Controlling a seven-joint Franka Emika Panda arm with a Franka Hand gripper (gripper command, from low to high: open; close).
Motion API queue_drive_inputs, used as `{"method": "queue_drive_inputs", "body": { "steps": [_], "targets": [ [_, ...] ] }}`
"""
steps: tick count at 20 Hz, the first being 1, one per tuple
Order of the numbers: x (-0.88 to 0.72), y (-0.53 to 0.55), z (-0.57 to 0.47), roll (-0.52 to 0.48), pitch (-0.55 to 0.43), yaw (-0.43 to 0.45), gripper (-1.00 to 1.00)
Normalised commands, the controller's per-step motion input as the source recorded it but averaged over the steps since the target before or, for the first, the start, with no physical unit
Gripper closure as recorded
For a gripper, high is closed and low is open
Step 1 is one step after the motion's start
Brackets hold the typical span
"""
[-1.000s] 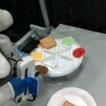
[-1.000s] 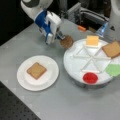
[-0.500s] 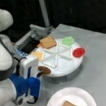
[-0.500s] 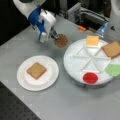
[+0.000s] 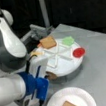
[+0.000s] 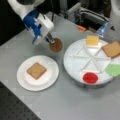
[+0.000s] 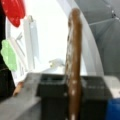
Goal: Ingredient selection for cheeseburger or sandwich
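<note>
Patty (image 6: 56, 45) sits pinched between the fingers (image 6: 49, 39) of the gripper (image 6: 51, 41), held on edge and clear of the table, between the white plate (image 6: 50, 80) and the sectioned tray (image 6: 75, 67). The wrist view shows it plainly: the dark brown disc (image 7: 74, 62) runs straight out from between the dark pads, clamped only near its lower rim, with the tray's white dividers beyond the fingertips. In a front view the gripper (image 5: 49, 77) hangs just beside the tray's near wall (image 5: 70, 70), the patty (image 5: 51, 75) peeping out past its tip.

Past the fingertips, in the tray, lie a yellow cheese square (image 6: 92, 40), a bread slice (image 6: 112, 49), a green piece (image 6: 114, 70) and a red round piece (image 6: 90, 78). On the plate, to the other side of the fingers, one bread slice (image 6: 36, 70) already lies alone.

The grip looks thin, I judge: with so little of the disc between the pads, it could pivot or slip out. The tray wall is also close, and a brush against it might knock the patty loose or nudge the tray.
</note>
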Motion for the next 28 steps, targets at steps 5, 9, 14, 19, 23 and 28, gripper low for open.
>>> {"method": "queue_drive_inputs", "body": {
  "steps": [5,9,14,19,23,28],
  "targets": [
    [0.49,-0.40,-0.18,-0.225,0.153,0.259,1.00],
    [0.48,-0.44,-0.09,-0.221,0.162,0.231,1.00],
    [0.43,-0.31,0.01,-0.189,0.150,0.189,1.00],
    [0.40,-0.16,0.01,-0.214,0.115,0.111,1.00],
    [0.42,-0.11,0.02,-0.141,0.114,0.144,1.00],
    [0.46,-0.11,-0.04,-0.051,0.110,0.194,1.00]
  ]
}}
